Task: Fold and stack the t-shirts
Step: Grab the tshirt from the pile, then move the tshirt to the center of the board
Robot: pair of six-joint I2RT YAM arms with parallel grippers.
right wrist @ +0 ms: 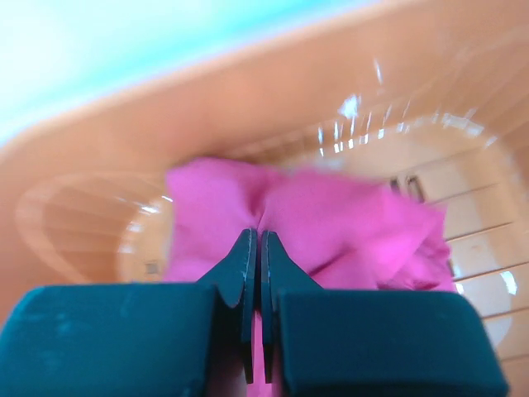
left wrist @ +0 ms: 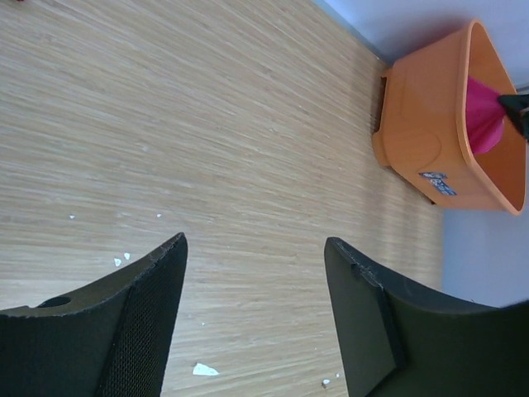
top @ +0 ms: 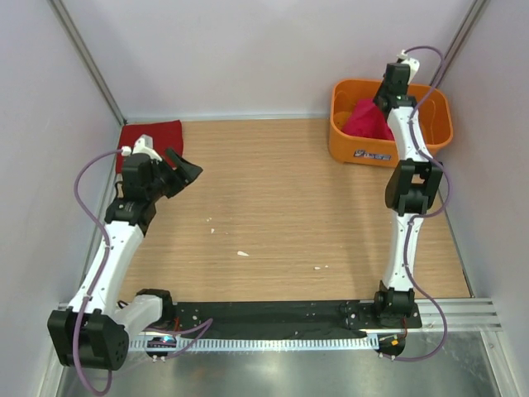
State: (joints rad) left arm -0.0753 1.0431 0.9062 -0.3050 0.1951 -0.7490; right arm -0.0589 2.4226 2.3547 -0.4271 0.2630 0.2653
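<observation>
The right jaws fill the front of the right wrist view, pressed together on a fold of the pink tee, which bunches up on both sides of the fingertips. This tee lies crumpled inside the basket, and in the top view the right arm reaches over the basket's near wall and down into it, hiding part of the cloth. The basket stands on the tabletop at its far right corner, with a small label on the wall that faces the arms. The red tee lies well apart from the basket, at the opposite far corner along the same back edge, folded to a flat rectangle. The left jaws hang over the tabletop far to the left of the basket and a little nearer than it; they point across the wood towards it, stand wide apart and hold nothing. A few white crumbs dot the wood nearer the arms than the basket.
</observation>
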